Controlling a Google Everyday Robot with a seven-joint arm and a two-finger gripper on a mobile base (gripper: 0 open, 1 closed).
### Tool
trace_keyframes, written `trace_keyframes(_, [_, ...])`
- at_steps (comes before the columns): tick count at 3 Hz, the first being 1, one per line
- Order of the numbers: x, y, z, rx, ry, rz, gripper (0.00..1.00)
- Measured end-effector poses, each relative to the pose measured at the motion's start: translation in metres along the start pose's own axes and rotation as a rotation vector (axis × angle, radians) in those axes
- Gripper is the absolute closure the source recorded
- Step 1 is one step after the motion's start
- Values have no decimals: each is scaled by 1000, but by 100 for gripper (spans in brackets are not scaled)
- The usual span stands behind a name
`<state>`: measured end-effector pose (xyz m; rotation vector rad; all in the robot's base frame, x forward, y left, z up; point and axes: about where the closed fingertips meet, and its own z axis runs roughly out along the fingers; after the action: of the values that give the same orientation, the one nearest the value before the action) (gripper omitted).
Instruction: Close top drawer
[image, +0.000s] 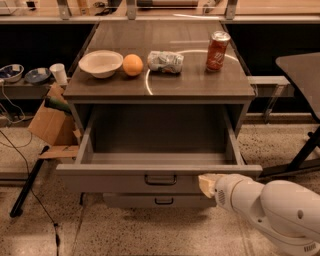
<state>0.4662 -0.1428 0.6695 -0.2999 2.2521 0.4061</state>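
Okay, the top drawer (115, 179) is pulled well out toward me, its front panel hanging at six o'clock of the cabinet (160, 85). My gripper (207, 184) sits near the panel's right end, at three o'clock from the dark pull handle (160, 179), with its tan tip up against the front by the look of it. Clenched or released, I can't tell from here. I'd call this the start of the push. Next I need a straight, steady shove toward twelve o'clock, kept level so the off-centre contact doesn't rack the drawer on its runners.
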Motion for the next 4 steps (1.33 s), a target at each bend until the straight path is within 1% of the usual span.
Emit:
trace_keyframes(1, [1,1,-1,0,0,0,100])
trace_keyframes(2, [-13,-2,16,7,-2,-18,100])
trace_keyframes(3, [-12,-2,15,8,-2,-19,100])
trace_keyframes(4, [-26,-3,32,8,-8,-39,100])
